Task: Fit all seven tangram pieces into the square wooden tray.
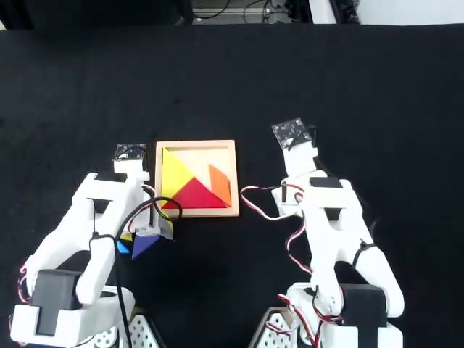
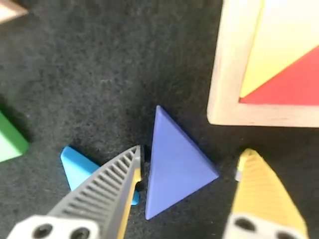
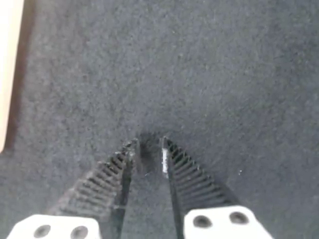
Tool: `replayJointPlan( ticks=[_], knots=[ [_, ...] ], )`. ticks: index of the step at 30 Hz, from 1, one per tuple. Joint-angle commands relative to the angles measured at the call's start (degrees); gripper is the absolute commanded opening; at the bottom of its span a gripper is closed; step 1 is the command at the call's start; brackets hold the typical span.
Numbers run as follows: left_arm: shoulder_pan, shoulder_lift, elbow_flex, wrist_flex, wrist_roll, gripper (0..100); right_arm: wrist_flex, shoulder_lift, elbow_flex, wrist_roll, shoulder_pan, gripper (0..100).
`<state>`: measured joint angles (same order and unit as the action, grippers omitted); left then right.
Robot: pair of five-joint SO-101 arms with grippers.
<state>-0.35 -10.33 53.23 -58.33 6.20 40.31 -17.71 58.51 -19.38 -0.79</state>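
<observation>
The left gripper hangs low over a black cloth with its jaws spread apart and gripping nothing. A blue triangle lies flat on the cloth in the gap between them. The grey ribbed finger has its tip right against one long edge of the triangle. The yellow finger sits just off the triangle's opposite corner, with a thin strip of cloth showing between them.

On the outer side of the grey finger, partly hidden by it, lies a light blue piece. A green piece lies further out on that same side. Just past the fingertips, towards the yellow finger's side, is a corner of the wooden tray. A yellow triangle and a red triangle lie edge to edge inside it. From above, an orange piece also sits in the tray, on the side away from this gripper.

The right gripper is on the far side of the tray from the left one. Its jaws are drawn almost together over bare cloth with nothing between them, and one tray edge lies well to one side
</observation>
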Motion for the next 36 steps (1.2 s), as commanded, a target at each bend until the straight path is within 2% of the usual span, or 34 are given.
replayJointPlan(
  ticks=[1, 6, 15, 18, 21, 24, 30, 36],
  knots=[
    [-0.2, -0.5, -2.2, 2.9, 1.1, 22, -1.0, 0.1, -3.1, -0.4, -0.5, 8.1],
    [-0.2, -0.5, -2.1, 2.7, 0.6, 18, -1.0, 0.1, -3.0, -0.4, -0.5, 8.1],
    [-0.2, -0.5, -2.1, 2.3, 0.4, 19, -1.0, 0.1, -3.0, -0.4, -0.5, 8.1],
    [0.3, -0.5, -2.2, 2.3, -6.7, 20, -1.0, 0.1, -2.9, -1.6, -0.5, 8.1],
    [-0.2, -0.5, -2.2, 2.2, -13.4, 28, -1.0, 0.1, -2.8, -2.5, -0.5, 8.1],
    [-0.9, -0.5, -2.5, 0.8, -15.6, 34, -1.0, 0.1, -2.8, -2.7, -0.5, 8.1],
    [-1.0, -0.5, -6.1, -5.4, -18.4, 33, -1.0, 0.1, -2.8, -2.7, -0.5, 8.1],
    [-0.6, -0.1, -6.3, -5.7, -18.4, 33, -1.0, 0.1, -2.8, -2.7, -0.5, 8.1]
  ],
)
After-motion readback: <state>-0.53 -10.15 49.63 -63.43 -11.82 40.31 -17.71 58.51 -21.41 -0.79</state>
